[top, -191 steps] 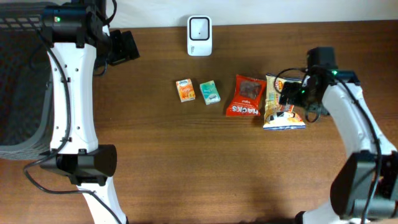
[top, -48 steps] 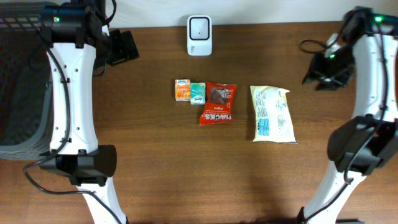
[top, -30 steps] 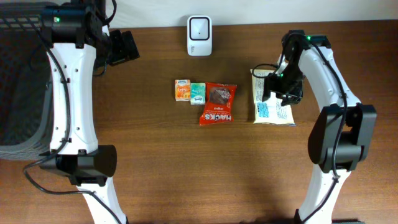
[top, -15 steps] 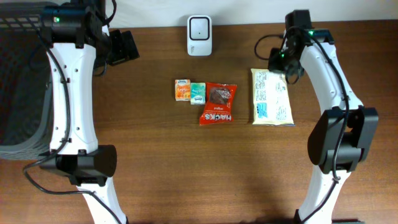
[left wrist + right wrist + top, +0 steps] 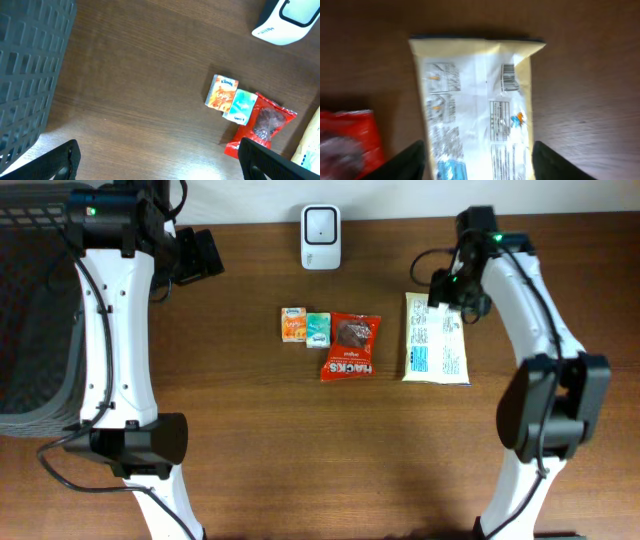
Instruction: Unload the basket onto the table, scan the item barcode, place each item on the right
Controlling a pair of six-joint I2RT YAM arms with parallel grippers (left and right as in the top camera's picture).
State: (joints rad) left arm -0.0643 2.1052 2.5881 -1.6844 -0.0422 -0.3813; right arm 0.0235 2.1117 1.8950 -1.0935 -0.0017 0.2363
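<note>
scanner (image 5: pixel 321 237): white, standing at the back edge of the table (image 5: pixel 300 450); its lower part also shows in the top right corner of the left wrist view.
snack bag (image 5: pixel 436 338): the item to scan. It is cream coloured and lies flat on the table, right of the scanner and nearer the robot, with its printed back facing up.
barcode (image 5: pixel 508 77): small, black on white, facing up. It sits near the bag end closest to the scanner's edge of the table, and a blue patch lies toward the other end.
right gripper (image 5: pixel 479 147): right of the scanner, above the bag's barcode end. In the wrist view its 2 fingers (image 5: pixel 410 162) are blurred and spread wide, 1 on each side of the bag. The jaws are apart and pinch nothing.
left gripper (image 5: pixel 159 147): left of the scanner, near the same back edge. Its 2 fingers are spread wide with nothing between them, and only bare wood shows below.
red bag (image 5: pixel 350 347): lies flat in front of the scanner, a little to its right, and apart from the snack bag.
teal pack (image 5: pixel 318 329): in front of the scanner, against the red bag's left edge.
orange pack (image 5: pixel 294 324): in front of the scanner, a little to its left, against the teal pack's left side.
basket (image 5: pixel 30 310): dark grey mesh, well to the scanner's left, at the table's left end.
</note>
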